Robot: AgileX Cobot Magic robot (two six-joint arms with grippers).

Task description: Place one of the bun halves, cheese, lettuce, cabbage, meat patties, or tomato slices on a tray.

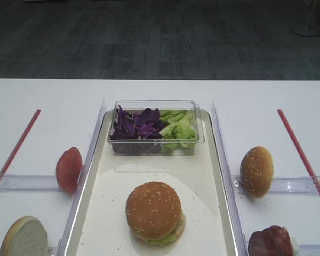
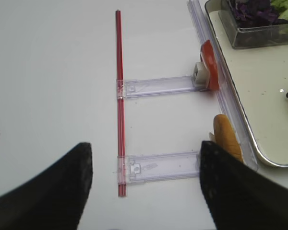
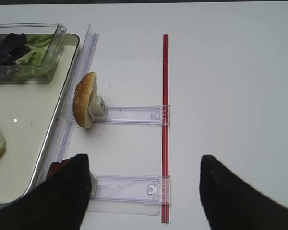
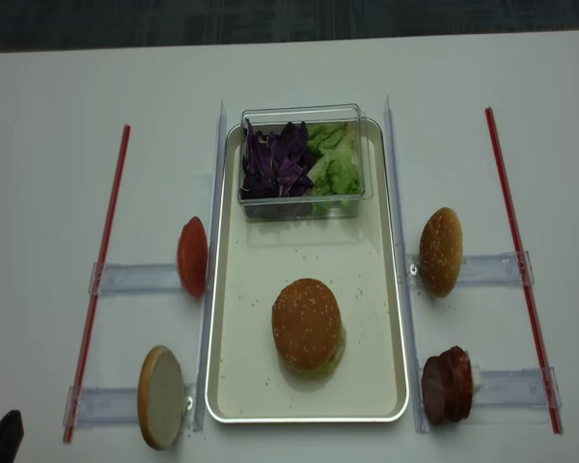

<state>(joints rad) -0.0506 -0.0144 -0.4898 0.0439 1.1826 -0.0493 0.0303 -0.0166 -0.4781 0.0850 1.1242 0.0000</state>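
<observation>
Far left, your left gripper [image 2: 144, 187] sitting spread wide, holding nothing. Tomato slice [image 4: 192, 256] standing on edge just outside tray [image 4: 367, 386]; clumsy pinch tipping it off holder. Mid-tray, assembled burger [image 4: 307, 324] risking a knock. Right side, bun half [image 4: 440, 251] balancing upright, right gripper [image 3: 144, 191] hanging open, empty too.

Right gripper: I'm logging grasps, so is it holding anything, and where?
Nothing is held. The right gripper stands open and empty above the table.
</observation>
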